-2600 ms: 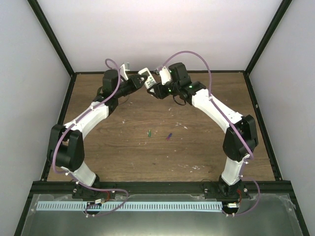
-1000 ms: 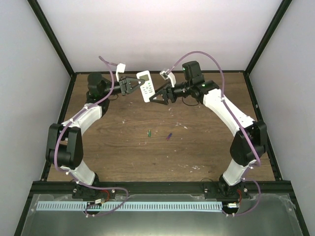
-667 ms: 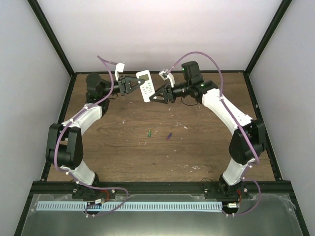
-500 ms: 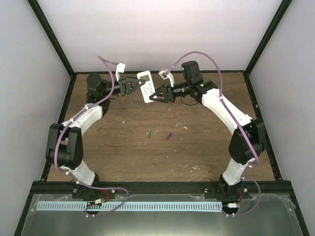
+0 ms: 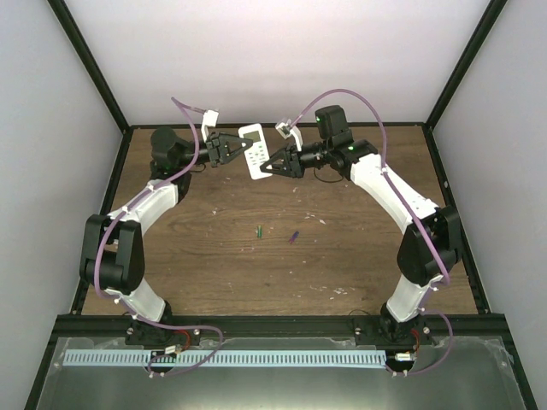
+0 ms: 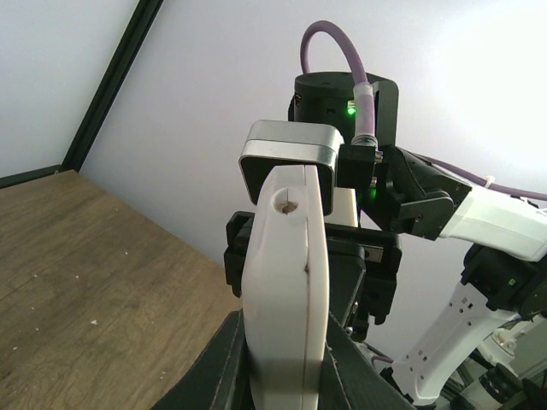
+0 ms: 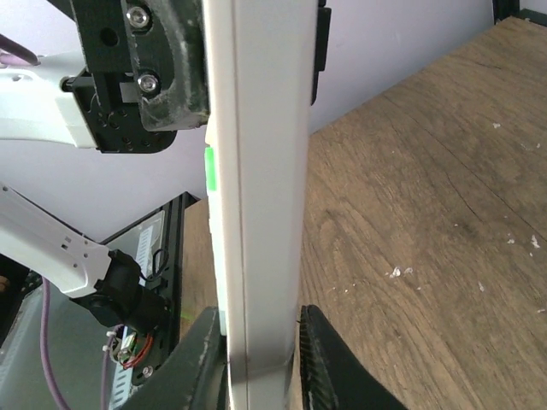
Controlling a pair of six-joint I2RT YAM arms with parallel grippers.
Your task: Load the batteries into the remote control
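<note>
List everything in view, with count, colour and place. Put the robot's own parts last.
remote: one, white, held in the air over the far middle of the table
green battery: one, green, lying on the table near its middle
purple battery: one, purple, lying on the table just right of the green one, apart from it
table: one, brown wood, inside a black-framed enclosure
walls: pale, at the back and both sides
cables: two, purple, one looping over each arm
left arm: one, white and black, left side
right arm: one, white and black, right side
left tool: one, black, shut on the remote
right tool: one, black, shut on the remote's near end
</note>
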